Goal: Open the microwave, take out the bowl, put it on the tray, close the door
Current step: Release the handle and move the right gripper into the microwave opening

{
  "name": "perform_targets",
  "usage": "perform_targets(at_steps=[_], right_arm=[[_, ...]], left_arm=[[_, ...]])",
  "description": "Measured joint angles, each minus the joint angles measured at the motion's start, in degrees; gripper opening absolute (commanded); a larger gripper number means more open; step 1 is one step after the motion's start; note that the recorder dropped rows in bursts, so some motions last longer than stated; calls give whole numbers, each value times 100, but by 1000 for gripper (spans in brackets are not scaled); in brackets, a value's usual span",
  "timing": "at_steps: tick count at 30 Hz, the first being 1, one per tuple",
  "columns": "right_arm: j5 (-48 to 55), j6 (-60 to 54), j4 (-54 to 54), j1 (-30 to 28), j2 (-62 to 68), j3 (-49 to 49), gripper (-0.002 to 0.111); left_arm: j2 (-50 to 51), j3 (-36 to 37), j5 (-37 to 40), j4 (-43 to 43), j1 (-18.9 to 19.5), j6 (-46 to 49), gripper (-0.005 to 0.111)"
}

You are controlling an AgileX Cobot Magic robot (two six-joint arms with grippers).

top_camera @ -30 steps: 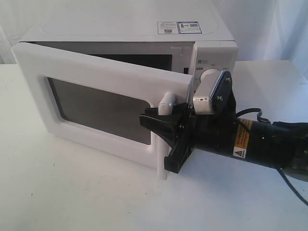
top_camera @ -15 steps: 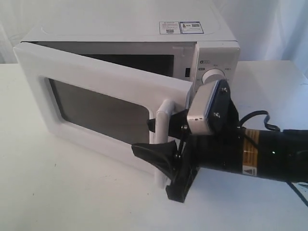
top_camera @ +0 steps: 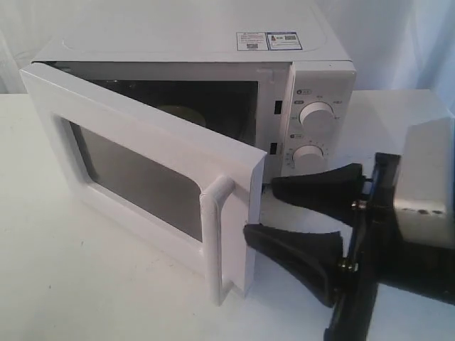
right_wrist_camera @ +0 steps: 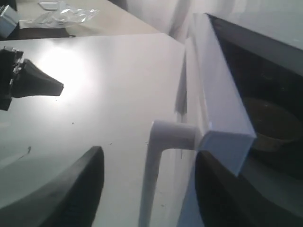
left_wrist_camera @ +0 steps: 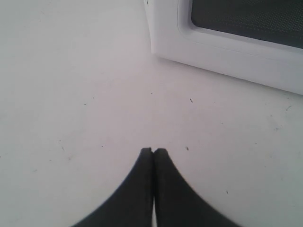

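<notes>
On desk (top_camera: 85,284): microwave (top_camera: 313,64), its door (top_camera: 142,114) standing part-way out, hinge side far from right gripper (top_camera: 260,209). The handle (top_camera: 213,241) sits just ahead of that gripper's tips, apart from them. The bowl (top_camera: 183,115) is inside the cavity, beyond the door from that gripper. The left gripper (left_wrist_camera: 154,151) is over bare desk, with the door's lower edge ahead of it.

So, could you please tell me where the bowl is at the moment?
In the exterior view the bowl sits inside the microwave, behind the partly open door, with only its rim showing above the door's top edge.
</notes>
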Motion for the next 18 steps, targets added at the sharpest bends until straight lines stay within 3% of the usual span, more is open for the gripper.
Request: perform_targets(at_steps=[4, 9, 12, 18], right_arm=[[786, 344, -26, 0, -545, 0, 44], [1864, -51, 698, 0, -605, -47, 18], [1779, -624, 1207, 0, -301, -188, 2], [1308, -2774, 3008, 0, 756, -560, 0]], left_arm=[[0, 0, 0, 0, 0, 0, 0], [0, 0, 0, 0, 0, 0, 0], [0, 0, 0, 0, 0, 0, 0], [0, 0, 0, 0, 0, 0, 0]])
